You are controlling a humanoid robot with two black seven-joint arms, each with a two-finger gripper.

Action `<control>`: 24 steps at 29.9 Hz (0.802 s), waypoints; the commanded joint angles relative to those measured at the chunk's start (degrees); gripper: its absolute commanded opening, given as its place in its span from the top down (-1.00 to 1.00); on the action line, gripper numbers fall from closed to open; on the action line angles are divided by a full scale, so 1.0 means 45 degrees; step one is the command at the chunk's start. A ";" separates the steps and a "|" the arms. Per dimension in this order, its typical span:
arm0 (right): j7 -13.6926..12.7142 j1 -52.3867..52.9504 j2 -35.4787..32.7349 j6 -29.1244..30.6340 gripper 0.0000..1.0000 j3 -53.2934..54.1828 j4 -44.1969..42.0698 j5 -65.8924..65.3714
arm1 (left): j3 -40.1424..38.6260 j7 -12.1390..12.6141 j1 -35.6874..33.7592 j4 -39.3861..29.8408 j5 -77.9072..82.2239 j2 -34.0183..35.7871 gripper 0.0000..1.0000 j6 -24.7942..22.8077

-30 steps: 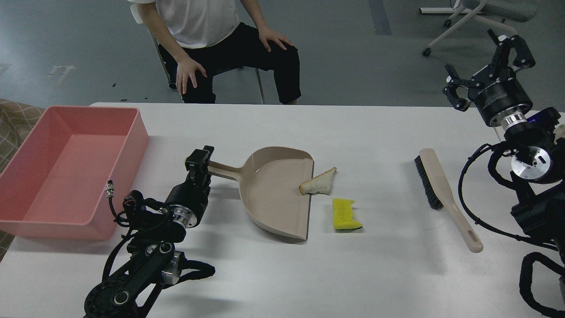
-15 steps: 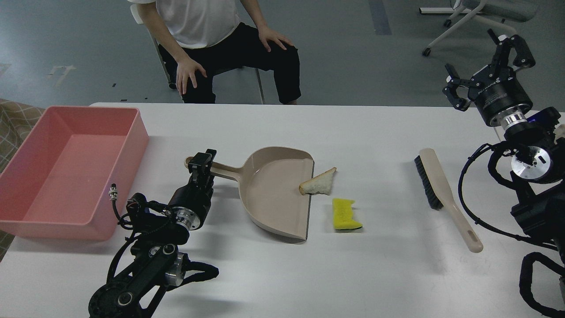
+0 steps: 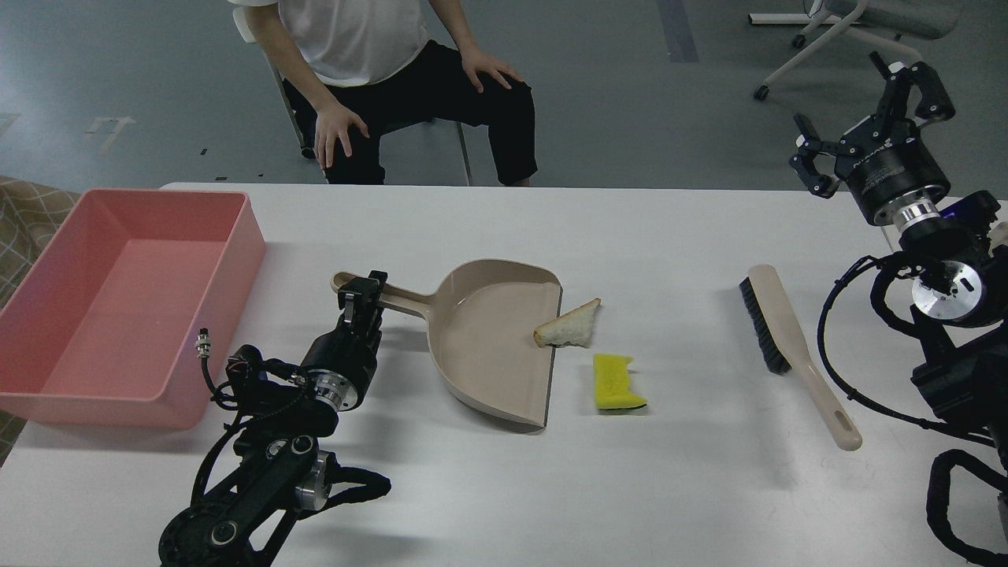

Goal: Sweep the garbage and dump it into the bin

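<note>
While the bin [image 3: 118, 307] holds nothing, left gripper [image 3: 364, 290] clamps dustpan [image 3: 488, 342]; right gripper [image 3: 866, 118] gapes.

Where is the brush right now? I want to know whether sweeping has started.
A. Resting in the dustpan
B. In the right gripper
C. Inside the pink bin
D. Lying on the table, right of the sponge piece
D: the brush lies flat on the white table, right of the yellow sponge piece, while the right gripper is raised, open and empty, well apart from it.
</note>
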 commanded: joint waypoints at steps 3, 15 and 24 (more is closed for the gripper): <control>0.0000 0.0000 0.0000 0.0000 -1.00 0.0000 0.0002 0.0000 | 0.0001 -0.0013 0.0000 0.0000 0.0018 0.0001 0.46 0.0000; 0.0000 -0.0019 -0.0019 0.0000 -1.00 0.0000 0.0002 0.0000 | 0.0001 -0.0150 0.0020 -0.0136 0.0135 -0.0019 0.65 -0.0020; 0.0000 -0.0058 -0.0019 0.0000 -1.00 0.0000 0.0002 0.0000 | 0.0194 -0.1263 -0.0077 -0.0350 0.0194 0.0137 0.65 -0.0137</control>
